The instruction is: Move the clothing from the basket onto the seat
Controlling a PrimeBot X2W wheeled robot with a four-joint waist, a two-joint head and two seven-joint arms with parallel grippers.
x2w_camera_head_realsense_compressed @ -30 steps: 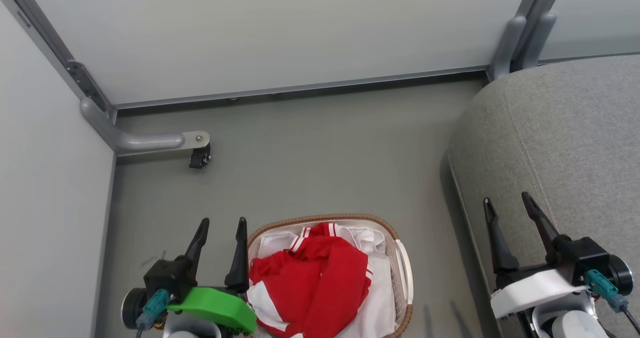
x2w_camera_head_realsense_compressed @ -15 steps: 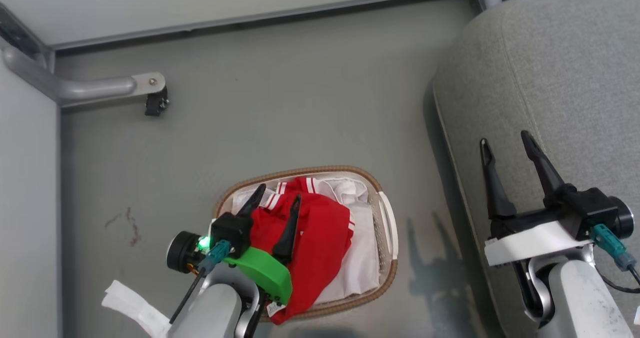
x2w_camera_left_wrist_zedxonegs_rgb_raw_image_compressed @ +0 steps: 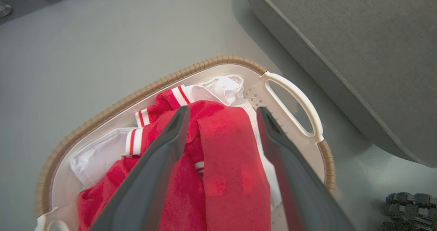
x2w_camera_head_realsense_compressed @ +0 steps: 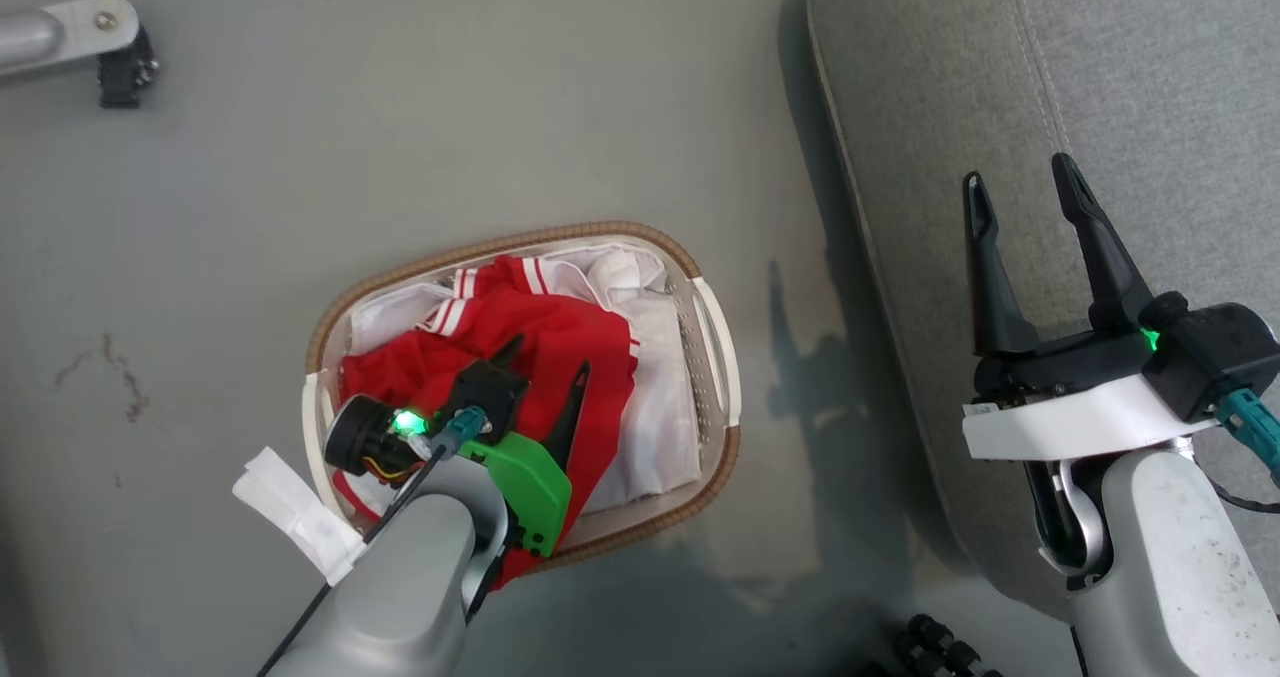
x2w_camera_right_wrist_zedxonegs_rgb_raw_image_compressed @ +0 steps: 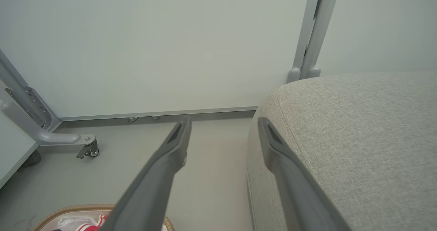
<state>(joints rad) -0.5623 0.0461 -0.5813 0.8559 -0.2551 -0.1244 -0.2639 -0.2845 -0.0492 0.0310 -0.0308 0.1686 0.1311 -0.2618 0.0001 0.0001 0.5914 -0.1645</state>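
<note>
Swung in from the basket's [x2w_camera_head_realsense_compressed: 600, 229] nine o'clock, the open left claw [x2w_camera_head_realsense_compressed: 550, 353] hangs over the clothing [x2w_camera_head_realsense_compressed: 540, 307], ready to grab; right claw [x2w_camera_head_realsense_compressed: 1017, 170] open above the seat [x2w_camera_head_realsense_compressed: 1150, 57]

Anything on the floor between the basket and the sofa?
Nothing: head view shows bare grey floor between the basket and the sofa, crossed by a shadow. Left wrist view agrees.

Open floor [x2w_camera_head_realsense_compressed: 450, 107] surrounds the basket [x2w_camera_left_wrist_zedxonegs_rgb_raw_image_compressed: 225, 58]; a clear strip separates its handle side from the rounded edge of the seat [x2w_camera_head_realsense_compressed: 920, 107].
</note>
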